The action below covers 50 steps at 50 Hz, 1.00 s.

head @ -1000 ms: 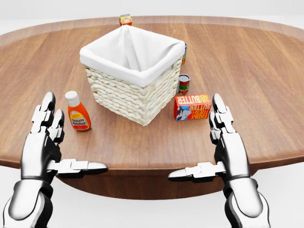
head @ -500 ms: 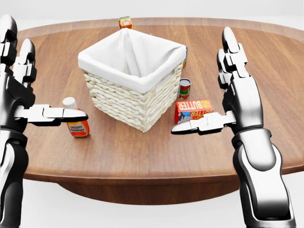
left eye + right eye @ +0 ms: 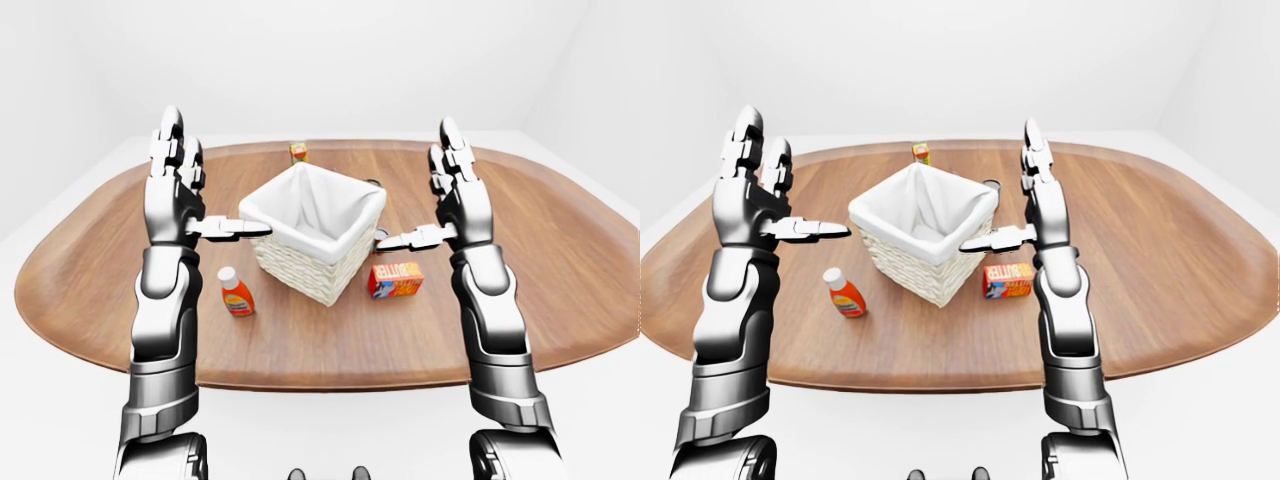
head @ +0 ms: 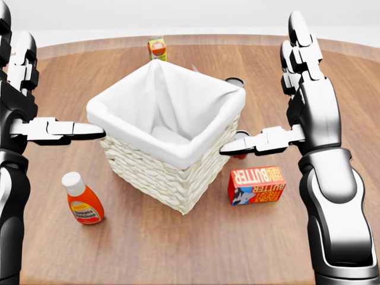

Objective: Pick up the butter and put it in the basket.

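The butter (image 4: 256, 184), a red and orange box, lies flat on the wooden table (image 4: 178, 249), just right of the wicker basket (image 4: 172, 172) with its white cloth liner. My right hand (image 4: 270, 98) hovers open above and slightly right of the butter, fingers up, thumb stretched left toward the basket's rim. On the basket's left side my left hand (image 4: 53, 80) is raised, open too, thumb pointing at the rim. Neither hand touches anything. The basket's inside shows only cloth.
A tomato ketchup bottle (image 4: 83, 199) lies left of the basket. A small red can (image 4: 240, 145) stands partly hidden behind my right thumb, another can (image 4: 234, 81) beyond the basket's right corner. A small orange box (image 4: 157, 48) sits near the table's top edge.
Both hands rose from the table's near edge to either side of the basket. The camera moved closer, so basket, butter and bottle look larger and lower in the head view.
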Tool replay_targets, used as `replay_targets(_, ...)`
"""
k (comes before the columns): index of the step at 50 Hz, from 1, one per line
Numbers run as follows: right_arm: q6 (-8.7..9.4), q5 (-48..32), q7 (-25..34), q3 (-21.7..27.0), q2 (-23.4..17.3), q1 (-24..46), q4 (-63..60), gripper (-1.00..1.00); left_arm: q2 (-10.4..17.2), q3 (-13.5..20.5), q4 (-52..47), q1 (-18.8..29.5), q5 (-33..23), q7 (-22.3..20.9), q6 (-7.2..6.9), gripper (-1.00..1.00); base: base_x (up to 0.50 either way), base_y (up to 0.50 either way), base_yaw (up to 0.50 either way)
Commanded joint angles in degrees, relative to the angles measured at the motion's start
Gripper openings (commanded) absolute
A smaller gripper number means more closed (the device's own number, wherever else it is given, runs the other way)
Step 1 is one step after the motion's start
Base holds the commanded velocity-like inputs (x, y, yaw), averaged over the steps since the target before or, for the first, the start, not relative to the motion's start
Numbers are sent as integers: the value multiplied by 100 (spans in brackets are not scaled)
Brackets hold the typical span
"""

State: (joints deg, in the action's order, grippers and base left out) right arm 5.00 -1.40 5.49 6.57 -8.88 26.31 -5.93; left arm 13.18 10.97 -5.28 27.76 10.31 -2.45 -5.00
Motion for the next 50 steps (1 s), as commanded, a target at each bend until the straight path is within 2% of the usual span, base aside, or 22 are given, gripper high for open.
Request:
replay_targets(1,0,104,23,94,-66,10,-114,100,22,16,16,46,18,2,0,100,50,8,0)
replay_targets(17,0,303,-78,195,-127,-7,-194,100,31,28,-31,18,39,-7,0,100,48,3,0)
replay_targets(37,0,309,-90,164,-181,-87,-262,100,75,77,-121,1,144,15,0,100,13,0,0)
replay_targets(42,0,162,78,135,-264,-86,-376,100,92,83,-44,0,130,-2,0,100,0,0,0)
replay_targets(50,0,-407,852,42,-537,-244,-1003,100,109,104,54,-11,132,-25,0,100,0,0,0)
